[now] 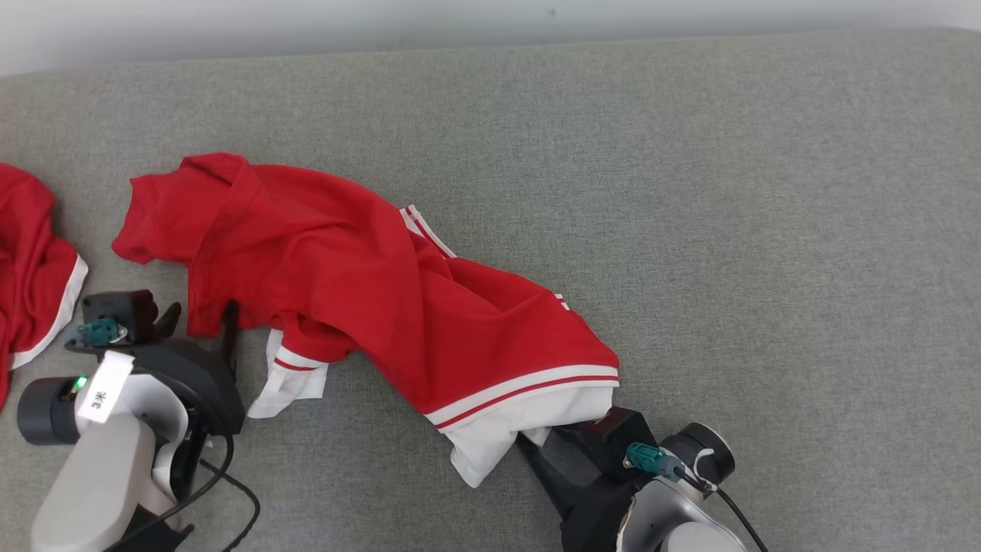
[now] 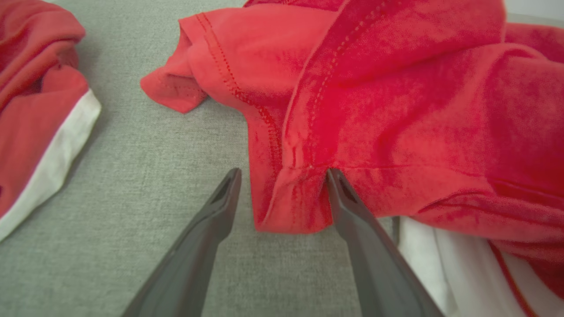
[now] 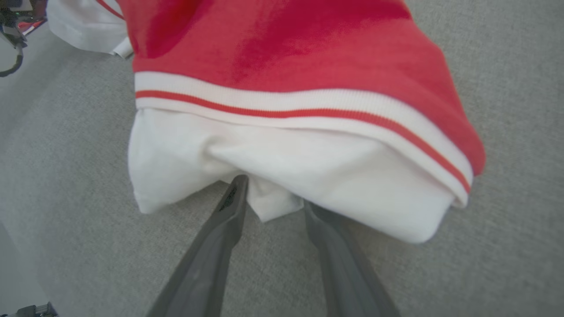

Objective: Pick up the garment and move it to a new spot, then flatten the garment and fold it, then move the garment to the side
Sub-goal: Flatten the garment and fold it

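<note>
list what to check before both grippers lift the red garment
1. Left gripper straddles a red fold of the garment: ok.
2. Left jaws shut on cloth: not ok, open.
3. Right gripper at the white hem, a flap between its fingers: ok.
4. Right jaws shut on cloth: not ok, a gap shows.
5. Other red garment lies apart: ok.
6. Both layers caught at the right: cannot tell.

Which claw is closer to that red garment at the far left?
Left. The left gripper sits beside the second garment; the right gripper is far off, at the main garment.
</note>
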{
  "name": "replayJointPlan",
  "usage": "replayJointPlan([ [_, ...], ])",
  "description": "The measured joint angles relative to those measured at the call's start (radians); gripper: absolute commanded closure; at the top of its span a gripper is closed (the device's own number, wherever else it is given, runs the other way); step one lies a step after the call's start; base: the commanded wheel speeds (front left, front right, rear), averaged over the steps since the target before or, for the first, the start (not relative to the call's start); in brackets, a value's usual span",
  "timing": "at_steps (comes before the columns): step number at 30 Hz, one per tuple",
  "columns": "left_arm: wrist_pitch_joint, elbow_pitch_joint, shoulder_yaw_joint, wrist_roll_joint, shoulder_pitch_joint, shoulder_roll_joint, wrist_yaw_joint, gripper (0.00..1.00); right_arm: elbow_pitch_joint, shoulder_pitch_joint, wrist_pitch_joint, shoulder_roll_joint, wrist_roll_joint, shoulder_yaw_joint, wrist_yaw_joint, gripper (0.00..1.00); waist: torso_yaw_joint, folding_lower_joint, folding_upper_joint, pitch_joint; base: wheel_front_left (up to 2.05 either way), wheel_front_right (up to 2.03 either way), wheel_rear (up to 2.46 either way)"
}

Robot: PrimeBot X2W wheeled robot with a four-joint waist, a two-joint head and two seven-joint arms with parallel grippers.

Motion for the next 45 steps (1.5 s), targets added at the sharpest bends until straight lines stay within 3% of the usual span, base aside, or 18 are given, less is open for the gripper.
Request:
replayJointPlan([
  [1,-0.004,0.004,0.001,-0.001,-0.006,0.0,0.0,0.0,0.002,-0.001,0.0,0.0,-0.002,0.001,0.0,0.52,0.002,0.0,0.0,0.002,0.0,0.0,0.0],
  [2,-0.005,0.007,0.001,-0.004,-0.01,0.0,0.0,0.0,0.004,-0.003,0.0,0.0,-0.004,0.001,-0.001,0.53,0.003,0.0001,0.0,0.003,0.0,0.0,0.0],
  [9,-0.022,0.033,0.005,-0.005,-0.016,-0.001,0.0,0.03,0.023,-0.016,-0.002,0.001,-0.015,0.004,-0.006,0.54,0.005,0.0,0.0,0.003,0.0,0.0,0.0],
  [11,-0.023,0.041,0.005,-0.005,-0.024,-0.001,0.0,0.37,0.028,-0.017,-0.008,0.002,-0.015,0.004,-0.006,0.57,0.005,0.0,0.0,0.001,0.0,0.0,0.0],
  [12,-0.023,0.044,0.005,-0.005,-0.028,-0.001,0.0,0.48,0.029,-0.017,-0.008,0.002,-0.015,0.003,-0.006,0.6,0.005,0.0,0.0,0.001,0.0,0.0,0.0],
  [15,-0.039,0.051,0.008,-0.006,-0.031,-0.001,0.0,0.54,0.034,-0.018,-0.008,0.002,-0.015,0.002,-0.009,0.71,0.004,0.0,0.0,-0.002,0.0,0.0,0.0],
  [16,-0.039,0.051,0.008,-0.006,-0.031,-0.001,0.0,0.57,0.034,-0.018,-0.008,0.002,-0.015,0.002,-0.009,0.8,0.004,0.0,0.0,-0.002,0.0,0.0,0.0],
  [17,-0.04,0.052,0.009,-0.006,-0.031,-0.001,0.0,0.62,0.035,-0.018,-0.009,0.003,-0.015,0.002,-0.009,1.0,0.004,0.0,0.0,-0.003,0.0,0.0,0.0],
  [18,-0.046,0.054,0.009,-0.007,-0.031,-0.001,0.0,0.66,0.04,-0.018,-0.009,0.002,-0.015,0.001,-0.009,1.0,0.005,0.0,0.0,-0.005,0.0,0.0,0.0],
  [19,-0.049,0.055,0.009,-0.007,-0.031,-0.001,-0.001,0.79,0.041,-0.018,-0.009,0.003,-0.015,0.001,-0.009,1.0,0.005,0.0,0.0,-0.007,0.0,0.0,0.0],
  [20,-0.056,0.055,0.01,-0.008,-0.032,-0.001,-0.001,1.0,0.044,-0.018,-0.009,0.003,-0.015,0.0,-0.009,1.0,0.005,0.0,0.0,-0.008,0.0,0.0,0.0],
  [35,-0.143,0.048,0.041,-0.085,-0.042,-0.042,-0.036,1.0,0.022,-0.012,-0.076,-0.002,0.033,-0.065,-0.017,1.0,0.018,0.0,0.0,-0.058,0.0,0.0,0.0],
  [40,-0.185,0.012,0.064,-0.129,-0.042,-0.058,-0.045,1.0,-0.063,0.003,-0.135,-0.012,0.113,-0.16,-0.016,1.0,0.018,0.0,0.0,-0.078,0.0,0.0,0.0],
  [45,-0.235,-0.066,0.079,-0.179,-0.042,-0.078,-0.054,1.0,-0.17,0.007,-0.193,-0.076,0.161,-0.275,-0.017,1.0,0.012,0.0,0.0,-0.106,0.0,0.0,0.0],
])
